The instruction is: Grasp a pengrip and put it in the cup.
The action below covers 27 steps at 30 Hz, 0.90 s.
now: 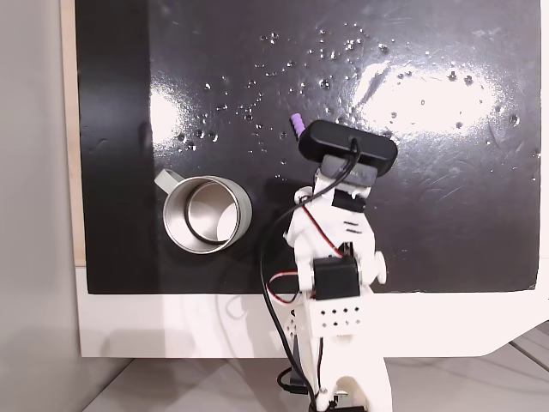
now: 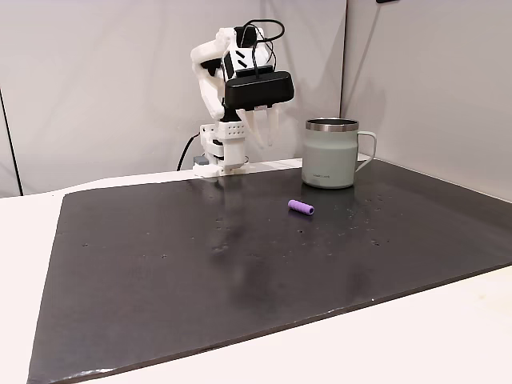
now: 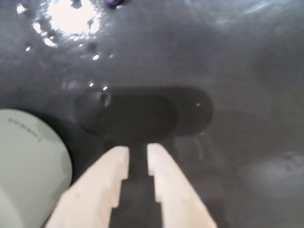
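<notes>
A: Start with the gripper (image 3: 137,156). What is it doing?

B: In the wrist view its two white fingers (image 3: 97,185) stand with only a narrow gap between them, and nothing sits in that gap — it holds no object. It hangs above the black mat (image 3: 247,95), with a dark oblong shadow on the mat just beyond the tips.

A: And relative to the cup?

B: The cup (image 2: 330,154) is my landmark. In the low fixed view the gripper (image 2: 263,128) hangs in the air just left of the cup, under the black webcam (image 2: 258,90) mounted on the arm. In the wrist view the cup's pale wall (image 3: 28,156) fills the lower left corner, close beside the fingers.

A: Where is the pengrip?

B: Lying on the mat, apart from the cup. In the low fixed view the pengrip (image 2: 301,207) lies in front of the cup, nearer the camera and slightly left. From above, the pengrip (image 1: 297,124) peeks out beside the webcam (image 1: 352,142), up and to the right of the cup (image 1: 207,215). The wrist view catches only a purple sliver at its top edge (image 3: 114,2).

A: So how far along?

B: I'd judge barely begun — the pengrip is ungrasped, and the cup looks empty from above. Reaching, closing, carrying and dropping all remain.

A: The setting?

B: A glossy black mat with glare patches and small pale specks (image 1: 330,51), laid on a white table (image 1: 171,326). Behind the cup, plain pale walls (image 2: 104,80).
</notes>
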Tool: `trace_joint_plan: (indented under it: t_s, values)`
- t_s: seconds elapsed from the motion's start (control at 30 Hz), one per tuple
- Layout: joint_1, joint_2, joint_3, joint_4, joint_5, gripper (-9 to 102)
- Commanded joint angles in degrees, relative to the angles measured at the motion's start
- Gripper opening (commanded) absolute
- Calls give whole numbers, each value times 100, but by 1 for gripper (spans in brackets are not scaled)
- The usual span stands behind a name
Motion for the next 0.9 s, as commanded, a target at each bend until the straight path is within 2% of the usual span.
trace_joint_plan:
  t_s: [0.0, 0.4, 0.6, 0.87]
  values:
    - [79, -1257, -1450, 158, -167, 0]
    - [97, -3911, -4025, 475, -44, 0]
    - [308, -5221, -5370, 1125, -62, 1]
    - [439, -5950, -6091, 1151, -70, 1]
